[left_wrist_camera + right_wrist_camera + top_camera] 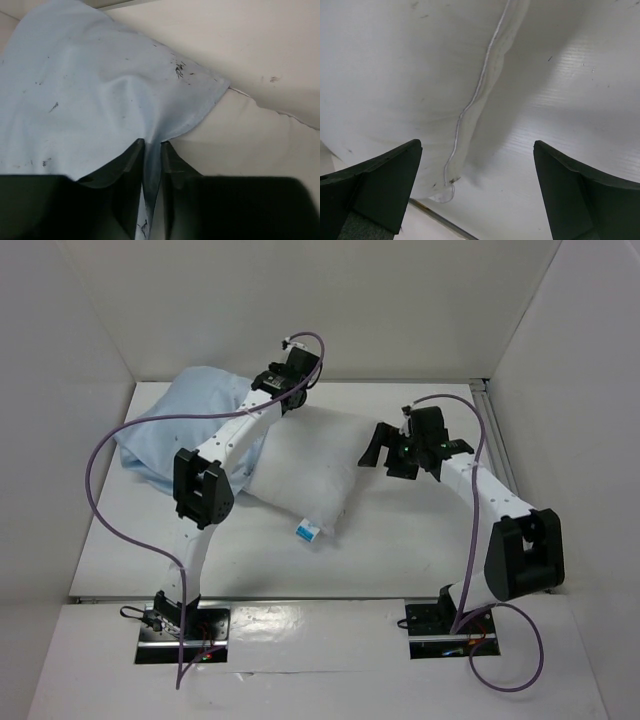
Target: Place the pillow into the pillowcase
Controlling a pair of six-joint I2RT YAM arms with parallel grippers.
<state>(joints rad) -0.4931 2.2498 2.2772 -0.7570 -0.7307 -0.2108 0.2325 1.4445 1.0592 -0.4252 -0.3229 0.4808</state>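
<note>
The white pillow [310,468] lies mid-table with its tag at the near corner. The light blue pillowcase [175,430] lies bunched to its left, partly under my left arm. My left gripper [292,397] is at the pillow's far edge, shut on a fold of the pillowcase [90,100], which stretches up from between the fingers [125,170] with the pillow [240,130] beside it. My right gripper [385,453] is open and empty, hovering at the pillow's right edge; the pillow's seam and corner [455,130] lie between its fingers [385,175].
White walls enclose the table [400,540] on the left, back and right. A metal rail [495,430] runs along the right edge. Purple cables loop from both arms.
</note>
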